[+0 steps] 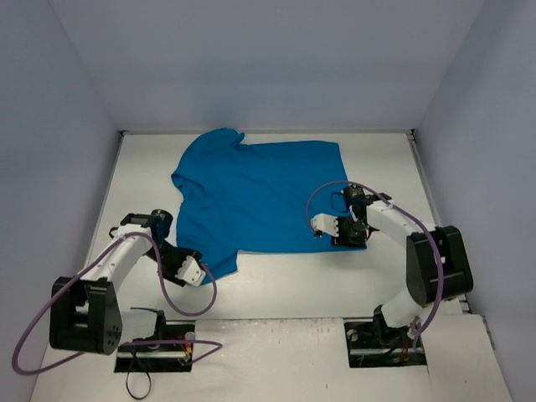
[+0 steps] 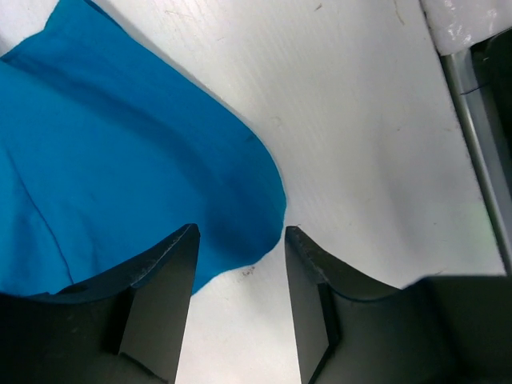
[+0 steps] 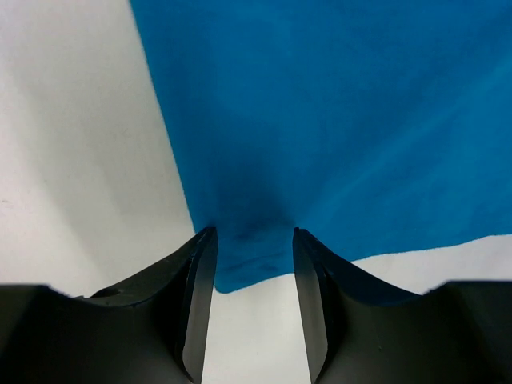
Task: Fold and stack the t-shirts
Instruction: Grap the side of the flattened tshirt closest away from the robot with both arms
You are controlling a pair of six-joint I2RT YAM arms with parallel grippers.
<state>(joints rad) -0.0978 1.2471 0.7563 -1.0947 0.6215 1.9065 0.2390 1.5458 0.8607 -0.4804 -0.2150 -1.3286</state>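
The white table (image 1: 276, 289) is the biggest thing here. The teal-blue t-shirt (image 1: 260, 197) lies spread out flat in the middle of it, nearer the back wall than the arms. No fold is made yet, so I think this is the very start of the folding: both arms are getting hold of the near edge.

The shirt lies sideways. Its long way runs from left to right. The neck end points to the left wall and the straight bottom hem is on the right. One sleeve sticks out toward the back and the other toward the arms.

The right gripper (image 3: 254, 232) is about half open. The near hem corner (image 3: 248, 260) sits between its two fingers, but they do not look pressed on it. The left gripper (image 2: 240, 232) is about half open too. The round end of the near sleeve (image 2: 240, 188) is just past its tips, and it holds nothing.

Next, I think both grippers must close on the cloth, then lift and carry the near edge over toward the back, moving together so it stays smooth.
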